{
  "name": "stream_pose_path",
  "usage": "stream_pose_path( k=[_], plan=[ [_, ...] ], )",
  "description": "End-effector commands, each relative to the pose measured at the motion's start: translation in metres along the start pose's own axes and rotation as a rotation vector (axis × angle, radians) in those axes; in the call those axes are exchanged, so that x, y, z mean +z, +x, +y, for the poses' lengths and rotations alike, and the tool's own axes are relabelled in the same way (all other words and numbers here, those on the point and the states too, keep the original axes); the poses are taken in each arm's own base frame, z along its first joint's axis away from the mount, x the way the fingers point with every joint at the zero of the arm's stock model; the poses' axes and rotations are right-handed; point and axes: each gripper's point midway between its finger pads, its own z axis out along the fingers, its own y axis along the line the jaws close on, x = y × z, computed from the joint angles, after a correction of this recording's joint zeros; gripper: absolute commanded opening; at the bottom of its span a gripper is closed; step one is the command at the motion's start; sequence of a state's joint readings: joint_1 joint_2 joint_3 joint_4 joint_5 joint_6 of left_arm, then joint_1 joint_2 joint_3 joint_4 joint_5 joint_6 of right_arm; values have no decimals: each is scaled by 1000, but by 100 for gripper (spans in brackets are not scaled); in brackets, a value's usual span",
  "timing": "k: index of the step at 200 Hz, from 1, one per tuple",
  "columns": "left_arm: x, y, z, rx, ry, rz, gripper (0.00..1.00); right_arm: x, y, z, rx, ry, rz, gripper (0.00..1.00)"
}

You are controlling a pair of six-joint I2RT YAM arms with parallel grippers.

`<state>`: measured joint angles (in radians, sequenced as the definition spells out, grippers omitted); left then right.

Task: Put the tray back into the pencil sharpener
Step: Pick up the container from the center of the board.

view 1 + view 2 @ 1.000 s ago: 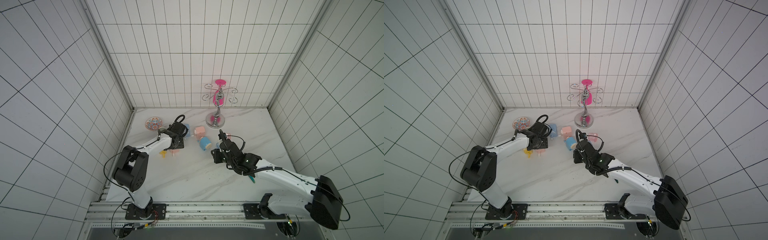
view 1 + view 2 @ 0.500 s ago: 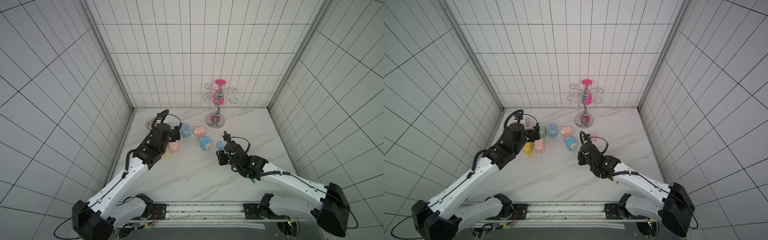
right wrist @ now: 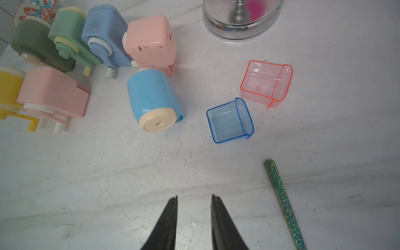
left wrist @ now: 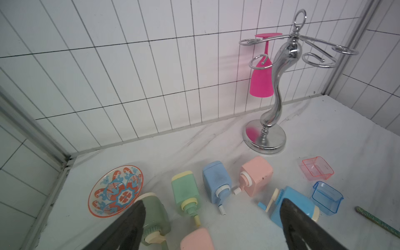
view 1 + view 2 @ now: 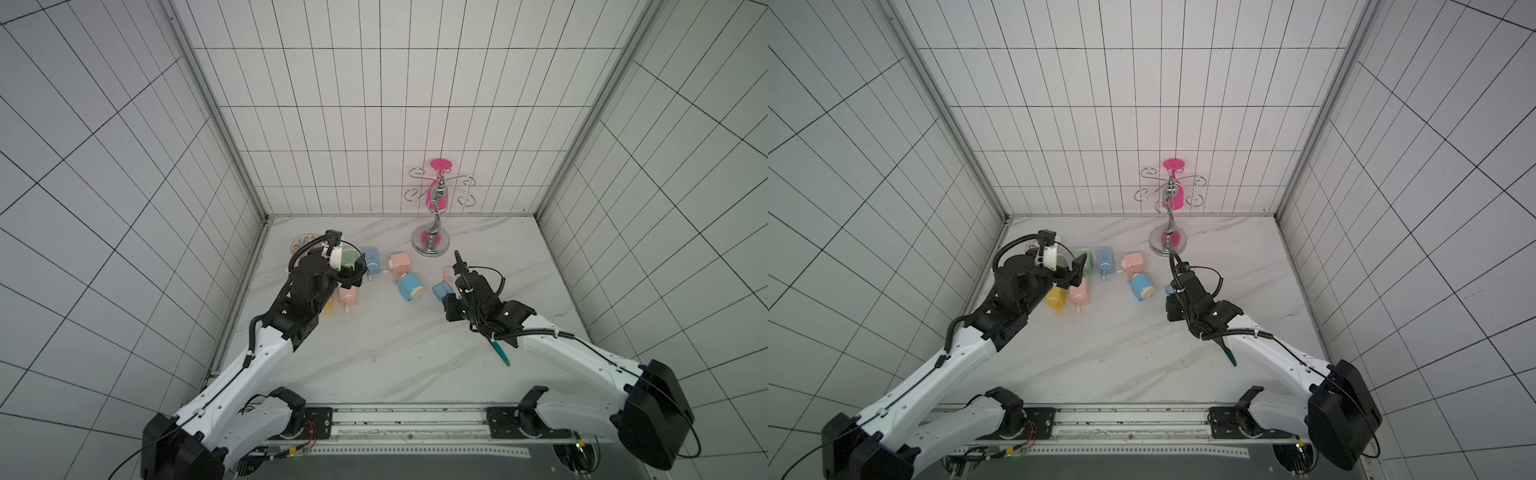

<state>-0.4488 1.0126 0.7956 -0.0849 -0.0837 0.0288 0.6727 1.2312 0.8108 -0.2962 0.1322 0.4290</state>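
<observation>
Pulling my left claw up and opening it wide, I now hold nothing with it, my right claw is narrow and empty too, and the blue tray lies free on the table just beside the blue sharpener, not yet inserted.

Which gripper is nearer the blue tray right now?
Right. The right gripper hangs just short of the blue tray, jaws slightly apart and empty. The left gripper is farther off, above the cluster of sharpeners, jaws wide open.
</observation>
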Motion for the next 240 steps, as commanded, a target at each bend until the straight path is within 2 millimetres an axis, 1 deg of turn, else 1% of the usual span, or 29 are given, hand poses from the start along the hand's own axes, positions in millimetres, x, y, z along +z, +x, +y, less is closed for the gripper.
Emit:
stream_pose_path(
  k=[1, 23, 46, 71, 81, 87, 107, 127, 148, 157, 178, 195, 203, 221, 240],
  plan=[
    [1, 1, -38, 85, 215, -64, 97, -11, -42, 19, -23, -63, -74, 31],
    [1, 11, -48, 75, 256, -93, 97, -16, -57, 21, -46, -57, -108, 33],
    [0, 23, -63, 66, 294, -92, 97, -22, -63, 8, -102, 9, -143, 33],
    [5, 40, -87, 135, 322, -36, 97, -38, -74, -2, -115, 30, -197, 31],
    [8, 44, -95, 157, 329, -24, 97, -41, -78, -6, -121, 46, -219, 30],
    [10, 47, -100, 170, 339, -14, 97, -42, -78, -9, -127, 56, -223, 30],
    [16, 47, -118, 210, 378, -9, 97, -41, -75, -16, -159, 82, -223, 29],
    [22, 45, -131, 217, 410, -7, 97, -44, -69, -36, -139, 167, -235, 27],
    [23, 38, -144, 213, 462, -25, 97, -55, -71, -62, -81, 277, -278, 42],
    [23, 36, -147, 210, 469, -30, 97, -56, -72, -68, -53, 272, -280, 45],
    [23, 40, -150, 186, 472, -34, 97, -46, -68, -74, 16, 217, -209, 46],
    [19, 47, -153, 185, 482, -20, 97, -35, -61, -85, 134, 221, -115, 46],
    [16, 51, -153, 187, 476, -15, 97, -30, -60, -86, 190, 207, -77, 46],
    [8, 55, -147, 176, 443, -15, 97, -14, -57, -84, 289, 167, -16, 46],
    [1, 60, -135, 150, 395, -22, 98, 0, -55, -81, 391, 138, 24, 47]
  ],
)
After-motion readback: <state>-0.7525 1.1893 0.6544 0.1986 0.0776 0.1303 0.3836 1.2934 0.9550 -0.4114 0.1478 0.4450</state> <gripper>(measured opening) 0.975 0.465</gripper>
